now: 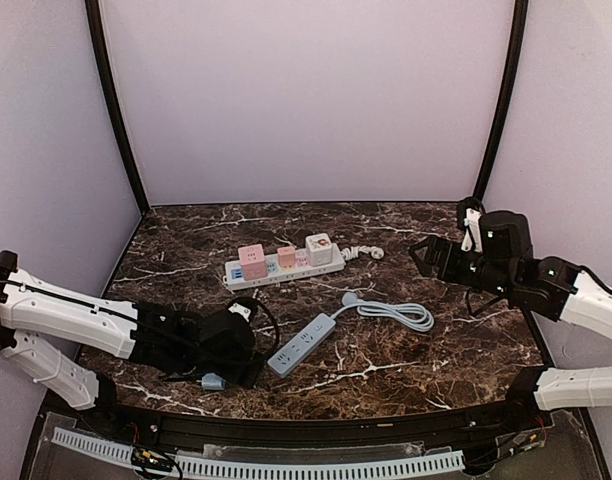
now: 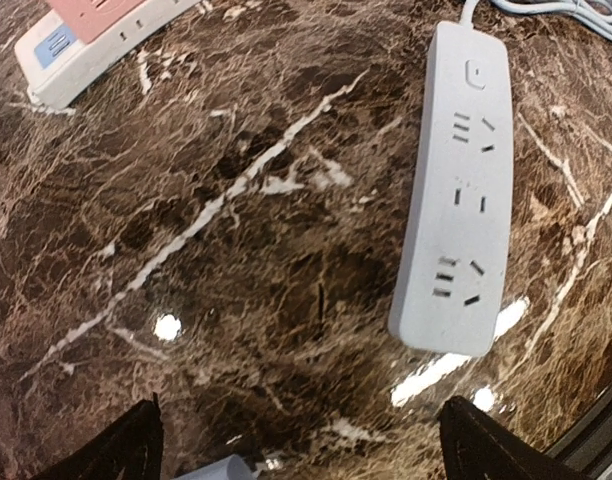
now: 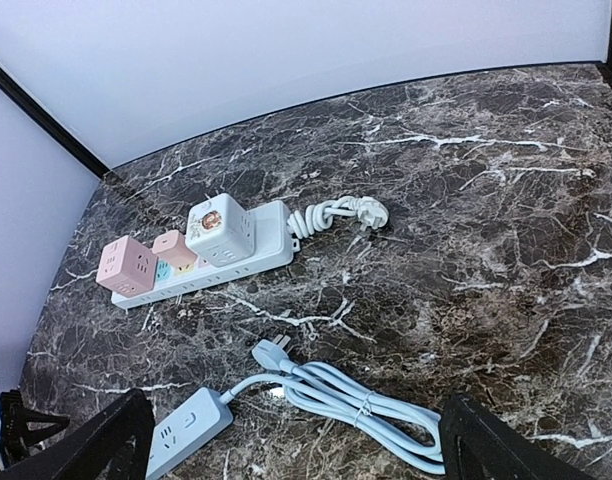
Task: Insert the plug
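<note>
You had not got the plug (image 1: 213, 381) into any socket. It lay on the bench (image 1: 436, 350) at the near left edge, below the spread fingers of your left pincer (image 2: 304, 440), apparently unclamped. The sockets of the grey power strip (image 2: 456, 190) nearby all showed empty. Your right pincer (image 1: 424, 256) hung wide apart, holding nothing. Grasping, aligning and pushing in all seemed left to do.

White power strip (image 3: 274, 240) carrying pink cube (image 3: 126, 265) and white cube (image 3: 218, 228), on dark marble table (image 3: 466, 200)
</note>
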### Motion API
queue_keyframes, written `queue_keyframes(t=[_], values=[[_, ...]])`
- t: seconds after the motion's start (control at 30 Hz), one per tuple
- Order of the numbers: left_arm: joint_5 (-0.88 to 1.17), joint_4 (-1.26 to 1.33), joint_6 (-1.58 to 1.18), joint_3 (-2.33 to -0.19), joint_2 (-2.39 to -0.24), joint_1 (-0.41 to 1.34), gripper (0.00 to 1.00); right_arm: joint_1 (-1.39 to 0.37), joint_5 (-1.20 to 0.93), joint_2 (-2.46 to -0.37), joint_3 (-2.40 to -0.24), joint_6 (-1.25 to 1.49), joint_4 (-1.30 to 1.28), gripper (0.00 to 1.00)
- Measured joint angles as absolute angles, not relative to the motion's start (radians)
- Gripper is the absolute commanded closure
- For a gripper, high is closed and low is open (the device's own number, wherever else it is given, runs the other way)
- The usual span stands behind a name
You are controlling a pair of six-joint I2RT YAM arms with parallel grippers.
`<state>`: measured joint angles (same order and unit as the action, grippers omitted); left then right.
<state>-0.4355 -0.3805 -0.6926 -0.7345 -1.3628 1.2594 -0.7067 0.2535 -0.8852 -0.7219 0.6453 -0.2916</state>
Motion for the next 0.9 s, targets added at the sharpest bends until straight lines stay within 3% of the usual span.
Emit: queue_keyframes(t=[0.43, 0.9], values=[[-0.339, -0.658, -0.701, -0.64, -1.161, 1.266, 0.06, -0.707, 0.213, -0.888, -0.694, 0.645, -0.276, 0.01], [-0.255, -0.511, -0.622, -0.614, -1.348, 1.248, 0.1, -0.707, 0.189, -0.883, -0.654, 0.645, -0.253, 0.01]])
